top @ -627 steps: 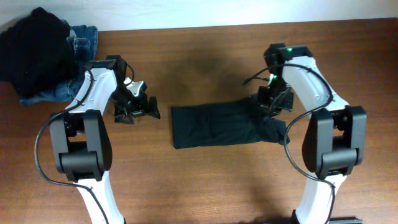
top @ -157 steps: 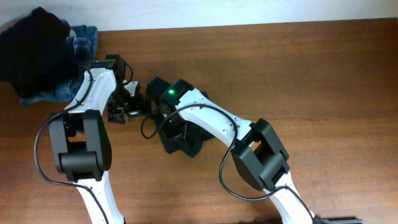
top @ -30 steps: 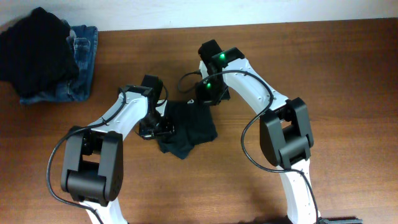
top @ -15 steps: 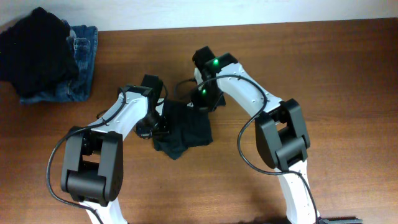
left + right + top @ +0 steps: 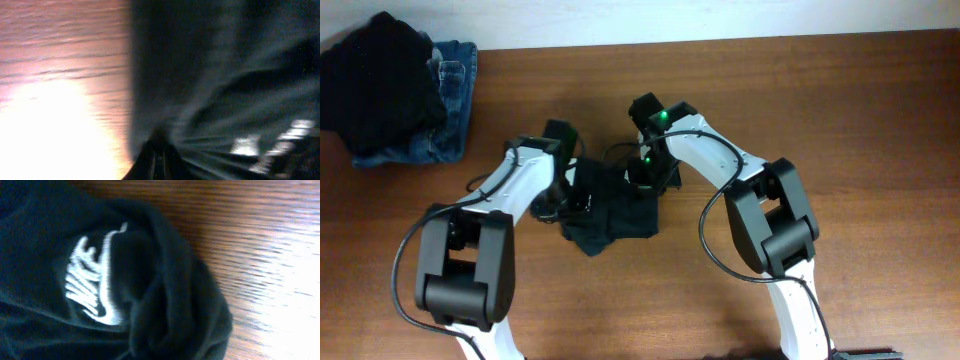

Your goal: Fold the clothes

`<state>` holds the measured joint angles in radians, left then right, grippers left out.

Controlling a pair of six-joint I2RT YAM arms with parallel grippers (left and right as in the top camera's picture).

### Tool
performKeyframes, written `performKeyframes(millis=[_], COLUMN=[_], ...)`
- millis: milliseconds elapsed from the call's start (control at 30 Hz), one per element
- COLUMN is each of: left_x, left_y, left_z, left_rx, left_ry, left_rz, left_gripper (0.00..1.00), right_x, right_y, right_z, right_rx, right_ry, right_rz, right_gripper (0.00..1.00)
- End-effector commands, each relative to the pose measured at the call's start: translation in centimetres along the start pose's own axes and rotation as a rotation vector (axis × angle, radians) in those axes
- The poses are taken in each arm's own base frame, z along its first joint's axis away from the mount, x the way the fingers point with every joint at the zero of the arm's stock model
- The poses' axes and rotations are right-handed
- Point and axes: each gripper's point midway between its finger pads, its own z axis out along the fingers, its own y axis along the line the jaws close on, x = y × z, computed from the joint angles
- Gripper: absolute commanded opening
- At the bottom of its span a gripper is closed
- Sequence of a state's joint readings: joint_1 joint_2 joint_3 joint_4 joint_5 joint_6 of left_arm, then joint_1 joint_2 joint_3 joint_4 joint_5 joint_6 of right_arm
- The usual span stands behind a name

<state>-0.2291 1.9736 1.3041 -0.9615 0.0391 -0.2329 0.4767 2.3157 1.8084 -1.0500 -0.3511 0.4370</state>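
Lying bunched on brown wooden table, T-shirt; right pincer closed, left pincer blurred, gap unclear.

A brown wooden table fills the view. At the table's far left corner lie blue denim jeans. A heap of black cloth covers their left part.

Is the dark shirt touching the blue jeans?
Apart. The overhead view shows bare table between the shirt and the jeans.
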Motion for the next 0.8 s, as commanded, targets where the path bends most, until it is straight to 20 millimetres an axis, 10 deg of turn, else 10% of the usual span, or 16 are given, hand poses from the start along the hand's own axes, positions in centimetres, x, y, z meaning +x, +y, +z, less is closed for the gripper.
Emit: performKeyframes(millis=[0, 467, 767], left_x=[-0.2, 0.4, -2.0], left_y=[4.4, 7.8, 2.8], left_z=[-0.1, -0.5, -6.6], left_rx=[-0.085, -0.074, 0.212], left_ry=[0.000, 0.039, -0.098], left_rz=[-0.096, -0.203, -0.148], left_gripper=[0.07, 0.01, 0.01], right_x=[0.0, -0.5, -0.7], right_y=[-2.8, -3.0, -2.9], right_z=[0.2, 0.2, 0.2], right_rx=[0.064, 0.074, 0.072], right_ry=[0.004, -0.019, -0.024], right_rz=[0.066, 0.060, 0.058], right_gripper=[0.04, 0.04, 0.04])
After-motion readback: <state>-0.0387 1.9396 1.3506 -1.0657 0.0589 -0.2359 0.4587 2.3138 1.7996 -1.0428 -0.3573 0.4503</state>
